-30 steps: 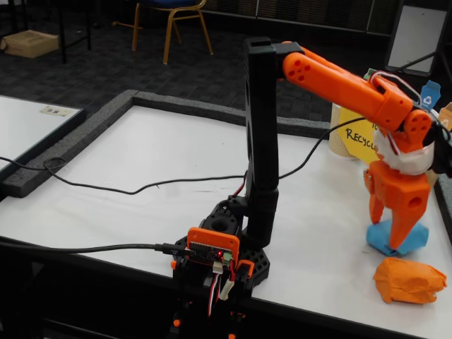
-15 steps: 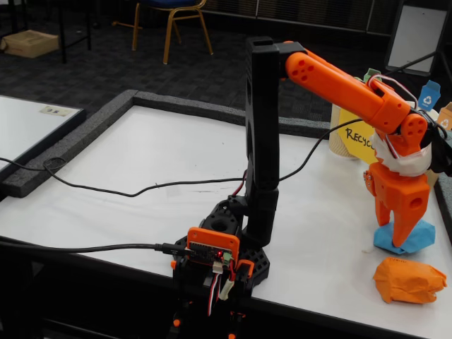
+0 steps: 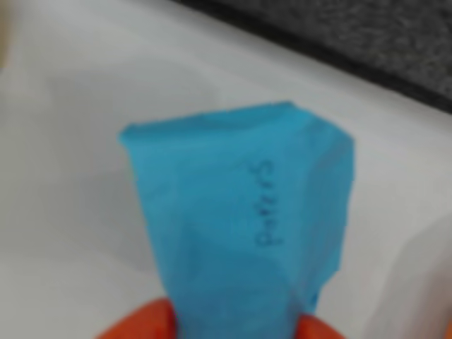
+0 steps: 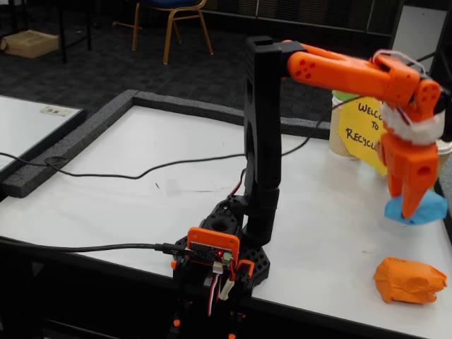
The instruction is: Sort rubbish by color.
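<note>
the blue paper wad (image 4: pixel 426 209) had come up off the worktop (image 4: pixel 141 169) since the picture half a second before: there it sat on the surface under the gripper (image 4: pixel 408 206), and now it hung clear of it, carried toward the right edge of the fixed view and nearer the yellow sign (image 4: pixel 361 131). the arm's forearm had also levelled out to nearly horizontal. that reads as the pick being done and the carry begun, so the next concern was likely finding the matching bin; no bin could be made out for certain, only part of a beige cup (image 4: pixel 340 141) behind the sign.

the gripper was clamped on the blue paper wad (image 3: pixel 244 219), its orange fingertips (image 3: pixel 141 323) pressed close against the bottom of the wad on both sides in the wrist view, with the paper filling the gap between them. the hold looked low on the wad, near one end, so it might swing or slip on a quick move. some handwriting showed on the paper, too blurred to read.

the orange paper wad (image 4: pixel 409 280) lay on the worktop near the front edge, untouched and well below the lifted one. a green wad was not clearly in view
</note>
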Controlling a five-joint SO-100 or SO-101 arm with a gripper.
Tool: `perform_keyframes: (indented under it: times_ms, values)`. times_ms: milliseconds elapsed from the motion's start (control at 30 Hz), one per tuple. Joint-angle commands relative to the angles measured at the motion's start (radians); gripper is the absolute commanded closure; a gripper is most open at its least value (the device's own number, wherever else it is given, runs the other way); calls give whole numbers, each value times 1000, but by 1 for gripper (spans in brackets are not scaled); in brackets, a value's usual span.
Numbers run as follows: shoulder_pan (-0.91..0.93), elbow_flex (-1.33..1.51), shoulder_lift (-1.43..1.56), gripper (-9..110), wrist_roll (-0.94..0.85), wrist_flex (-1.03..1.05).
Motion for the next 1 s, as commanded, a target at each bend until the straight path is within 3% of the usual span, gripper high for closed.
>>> perform_keyframes:
  times_ms: [0, 400, 967]
  values:
    - [-55, -149, 199, 101, 117, 48]
    - [-164, -166, 586, 101, 324, 276]
    - [-360, -281, 839, 101, 678, 347]
